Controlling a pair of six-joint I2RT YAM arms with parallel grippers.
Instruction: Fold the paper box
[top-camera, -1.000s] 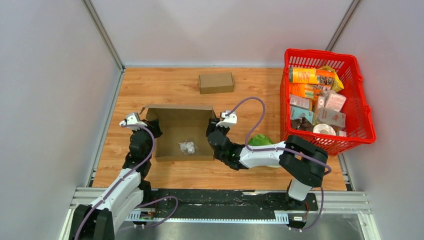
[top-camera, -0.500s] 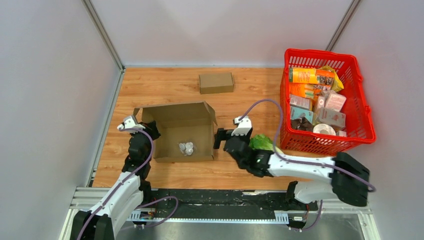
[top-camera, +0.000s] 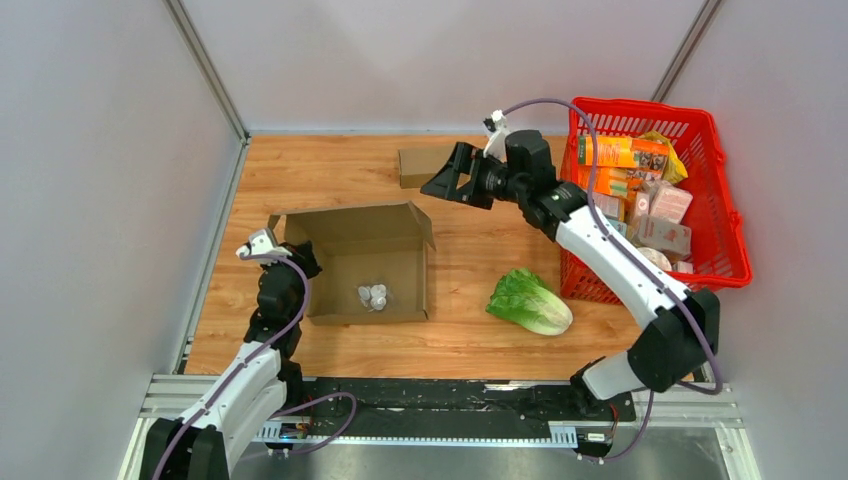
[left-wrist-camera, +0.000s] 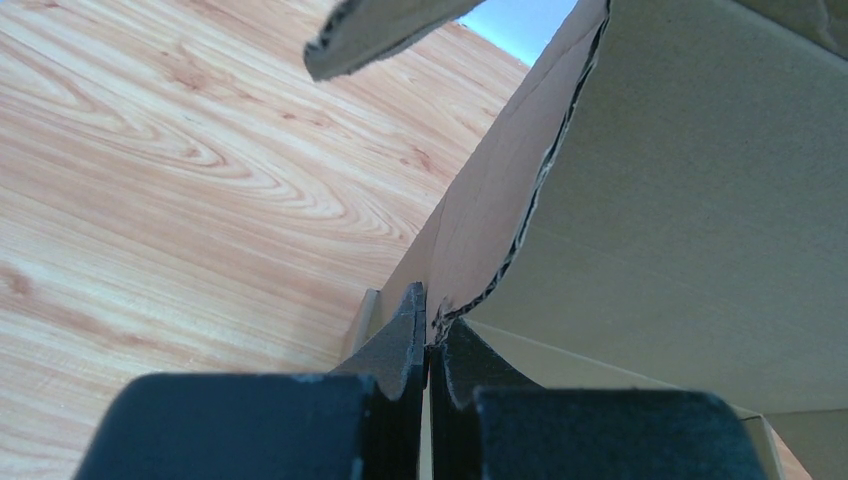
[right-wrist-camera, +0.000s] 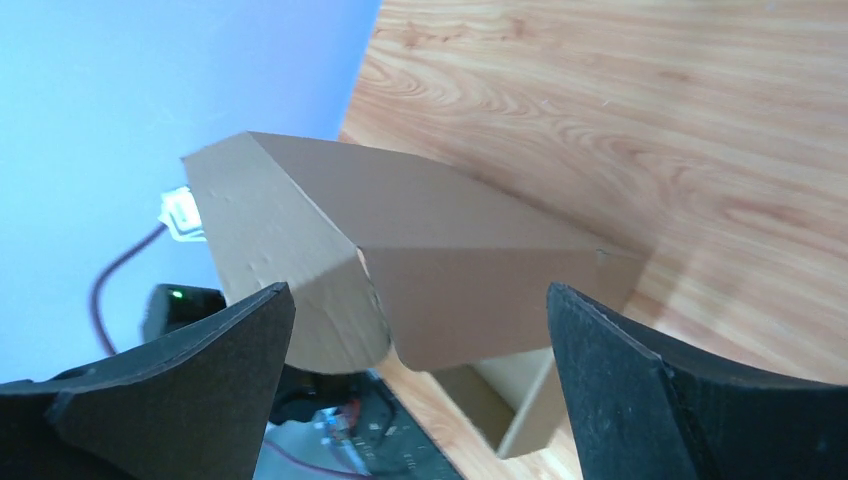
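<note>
The wood-grain table (top-camera: 340, 165) carries an open cardboard box (top-camera: 350, 222) at left, a small closed carton (top-camera: 410, 168) behind it, a lettuce head (top-camera: 530, 301), and a red basket (top-camera: 700, 285) at right.

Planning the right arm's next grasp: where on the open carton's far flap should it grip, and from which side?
Probably the far flap, by its free edge near the right corner, the open right gripper coming from the right side, a finger on each face. The sheet is thin with that edge exposed, and that end is clear of the left gripper, shut on the carton's left wall.
</note>
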